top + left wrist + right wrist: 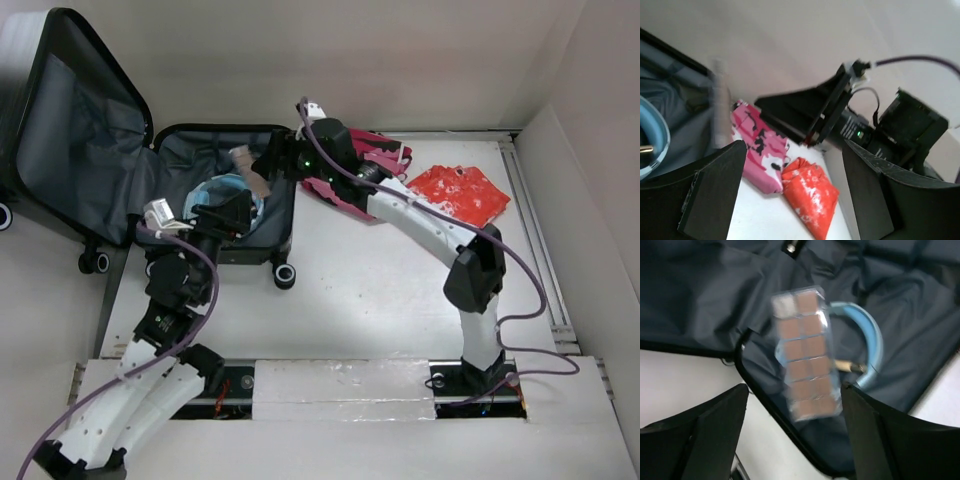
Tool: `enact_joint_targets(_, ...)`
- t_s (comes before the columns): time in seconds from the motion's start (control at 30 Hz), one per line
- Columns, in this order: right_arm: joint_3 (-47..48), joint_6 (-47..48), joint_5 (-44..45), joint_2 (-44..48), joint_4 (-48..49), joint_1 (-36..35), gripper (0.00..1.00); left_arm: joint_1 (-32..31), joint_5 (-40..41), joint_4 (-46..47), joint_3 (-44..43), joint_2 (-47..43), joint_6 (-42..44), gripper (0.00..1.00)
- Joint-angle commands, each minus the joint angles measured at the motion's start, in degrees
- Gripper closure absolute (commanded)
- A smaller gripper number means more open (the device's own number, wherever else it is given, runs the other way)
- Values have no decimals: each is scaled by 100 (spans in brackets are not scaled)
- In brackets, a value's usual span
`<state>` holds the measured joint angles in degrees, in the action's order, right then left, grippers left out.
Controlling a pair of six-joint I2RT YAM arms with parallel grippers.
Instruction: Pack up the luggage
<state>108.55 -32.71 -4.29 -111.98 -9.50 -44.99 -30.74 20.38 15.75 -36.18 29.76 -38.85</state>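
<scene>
Luggage point(80, 140) open, wheel end nearward (long axis near-far).
1 blister pack point(805, 352) (blurred), 1 blue band point(875, 340); L gripper point(794, 150) & R gripper point(794, 390) jaws apart.

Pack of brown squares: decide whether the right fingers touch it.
Cannot tell. In the right wrist view the pack is clear of one finger, but its blurred edge meets the other.
</scene>
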Motion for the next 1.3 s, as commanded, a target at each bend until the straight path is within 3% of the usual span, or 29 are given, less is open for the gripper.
enact_joint_targets(0.0,652,10,-459,-351,-641,26,19,-2,63,-317,-230,529,-44,26)
enact_joint_targets(0.13,-771,63,-28,728,-193,429,14,-2,-96,-309,-231,1222,-44,25)
enact_joint_targets(0.3,-2818,318,551,2591,9,773,19,-2,-439,50,-529,2541,-96,25)
enact_joint_targets(0.4,-4067,318,1202,3635,62,895,20,-501,-176,-62,-1178,3832,-96,25)
enact_joint_targets(0.47,-4804,318,1422,4068,62,948,20,-1036,456,-220,-1983,4918,-96,26)
enact_joint_targets(0.57,-5561,239,1563,4868,-78,1001,20,-1145,441,-738,-2856,5959,-464,34)
enact_joint_targets(0.6,-5712,239,1624,5227,-79,1001,20,-1075,310,-1227,-3503,6589,-970,50)
enact_joint_targets(0.63,-5853,239,1625,5405,-148,1001,20,-1074,309,-1423,-3805,6865,-1175,51)
enact_joint_targets(0.7,-6169,239,1625,5721,-210,1001,20,-1074,248,-1425,-4289,7453,-1440,48)
enact_joint_targets(0.8,-6364,186,1625,6144,-447,1001,20,-1074,247,-838,-4240,7764,-2028,41)
enact_joint_targets(0.93,-6425,186,1678,6452,-711,1053,20,-890,88,-757,-4239,8369,-2855,34)
enact_joint_targets(1.27,-6478,291,1432,7093,-983,1054,20,-679,-210,-1864,-5600,9926,-3963,34)
